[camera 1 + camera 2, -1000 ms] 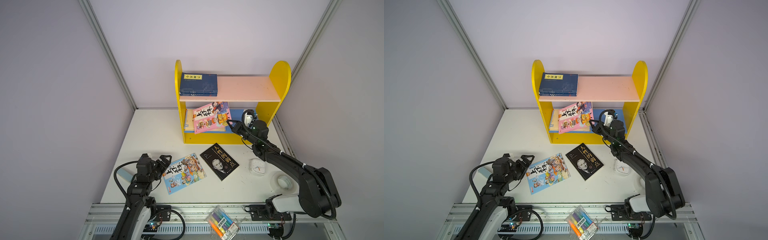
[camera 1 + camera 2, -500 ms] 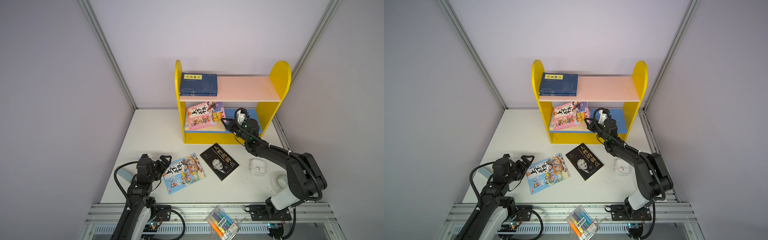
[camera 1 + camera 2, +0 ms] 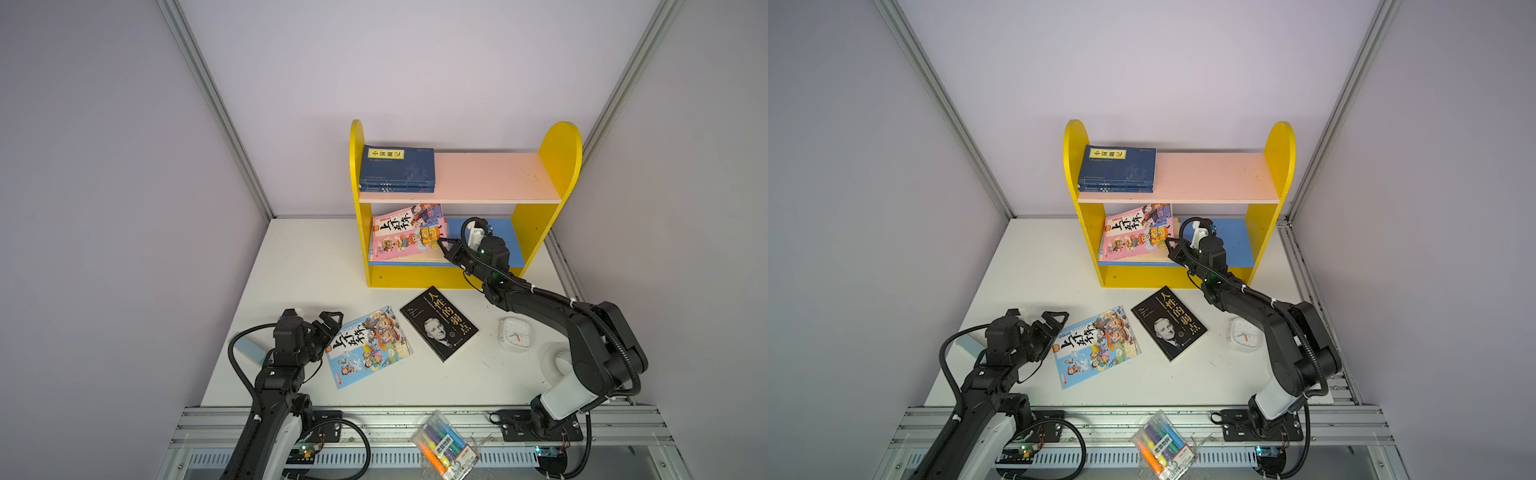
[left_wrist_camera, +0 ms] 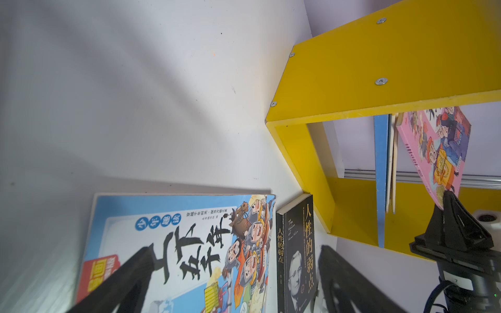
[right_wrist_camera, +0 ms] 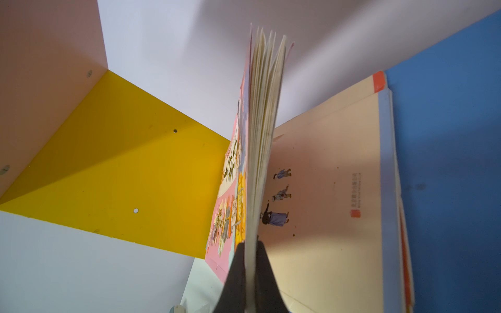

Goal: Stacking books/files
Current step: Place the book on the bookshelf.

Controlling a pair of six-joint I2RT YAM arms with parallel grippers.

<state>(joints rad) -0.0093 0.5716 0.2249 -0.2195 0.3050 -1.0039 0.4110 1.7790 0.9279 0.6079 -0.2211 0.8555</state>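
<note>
Where lilac walls (image 3: 415, 62) meet, white table (image 3: 316, 257) with black book (image 3: 439, 322).

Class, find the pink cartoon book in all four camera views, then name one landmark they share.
Top view: pink cartoon book in the lower compartment.
Top view: pink cartoon book, same compartment.
Left wrist: the book tilted, one corner in the right pincer.
Right wrist: the book edge-on, pages fanned, clamped in that pincer.
Shared landmark: the yellow shelf unit, in all four.
</note>
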